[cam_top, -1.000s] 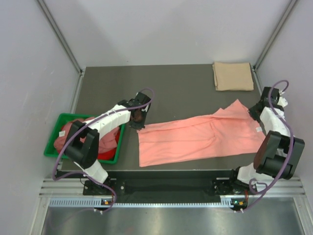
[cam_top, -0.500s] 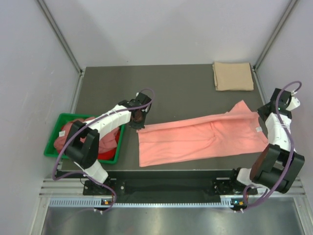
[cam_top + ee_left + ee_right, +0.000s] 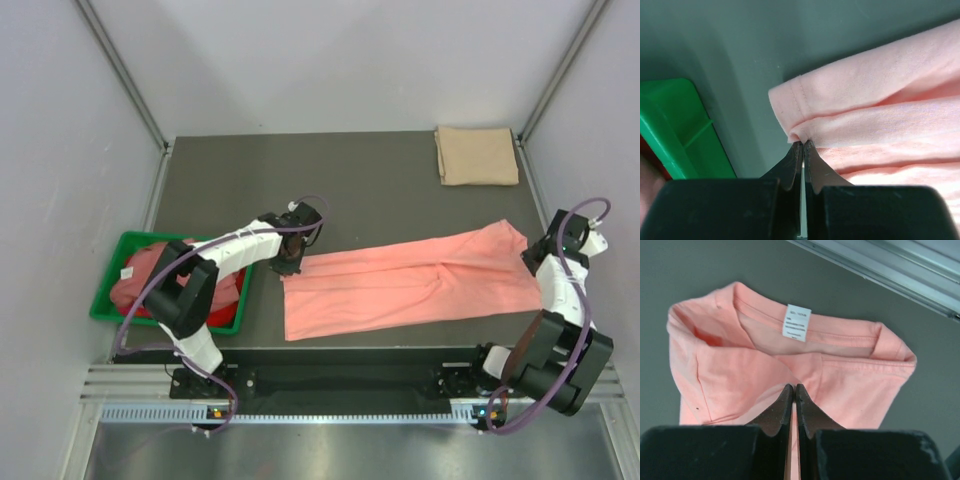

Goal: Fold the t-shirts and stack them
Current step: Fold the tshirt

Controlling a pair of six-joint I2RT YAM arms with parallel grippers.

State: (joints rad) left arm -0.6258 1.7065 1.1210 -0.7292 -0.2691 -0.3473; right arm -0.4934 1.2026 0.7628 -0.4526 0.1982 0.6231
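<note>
My left gripper (image 3: 802, 143) is pinched shut on a hem corner of the salmon-pink t-shirt (image 3: 410, 282), and my right gripper (image 3: 794, 386) is clamped on it near the collar. The shirt lies stretched across the table (image 3: 350, 180). It's light, floppy and bunches easily, so I reckon doubled hems and seams are the safest grabs.
</note>
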